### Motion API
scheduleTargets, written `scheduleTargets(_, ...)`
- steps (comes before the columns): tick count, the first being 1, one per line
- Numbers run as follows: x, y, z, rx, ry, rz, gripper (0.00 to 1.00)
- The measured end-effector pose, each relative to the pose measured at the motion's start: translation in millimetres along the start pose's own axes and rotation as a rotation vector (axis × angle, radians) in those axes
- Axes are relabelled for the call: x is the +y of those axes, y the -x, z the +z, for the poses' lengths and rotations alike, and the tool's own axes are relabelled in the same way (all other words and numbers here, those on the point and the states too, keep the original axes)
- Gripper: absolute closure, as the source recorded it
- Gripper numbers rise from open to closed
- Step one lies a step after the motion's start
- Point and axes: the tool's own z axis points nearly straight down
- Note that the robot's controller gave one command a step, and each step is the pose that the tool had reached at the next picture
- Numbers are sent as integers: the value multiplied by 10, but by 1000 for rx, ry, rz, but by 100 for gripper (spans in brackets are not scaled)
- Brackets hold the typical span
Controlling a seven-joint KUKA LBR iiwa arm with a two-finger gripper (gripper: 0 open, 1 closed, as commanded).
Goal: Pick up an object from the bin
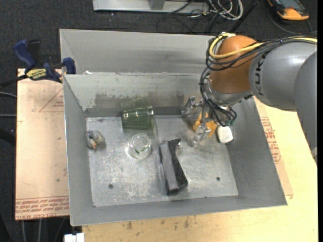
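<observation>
My gripper (194, 121) hangs in the right back part of the bin, just above the floor. Its two metal fingers stand open, one toward the back wall and one toward the front, and I see an orange-yellow object between and beside them. A black oblong block (172, 166) lies on the floor to the front left of the gripper, apart from it. A small white rounded thing (225, 134) sits close by on the gripper's right; I cannot tell whether it is loose or belongs to the wrist.
A green glass cup (137, 118) lies on its side against the back wall. A clear plastic cup (139, 146) lies mid-floor, and a small grey-brown lump (94, 139) sits at the left wall. The arm with its orange cover reaches in from the right.
</observation>
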Motion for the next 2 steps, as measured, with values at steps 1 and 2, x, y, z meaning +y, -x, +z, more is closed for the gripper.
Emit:
scheduleTargets(1,-265,-69,37,-1,2,77,0)
scheduleTargets(2,-695,-173,25,-1,-2,153,0)
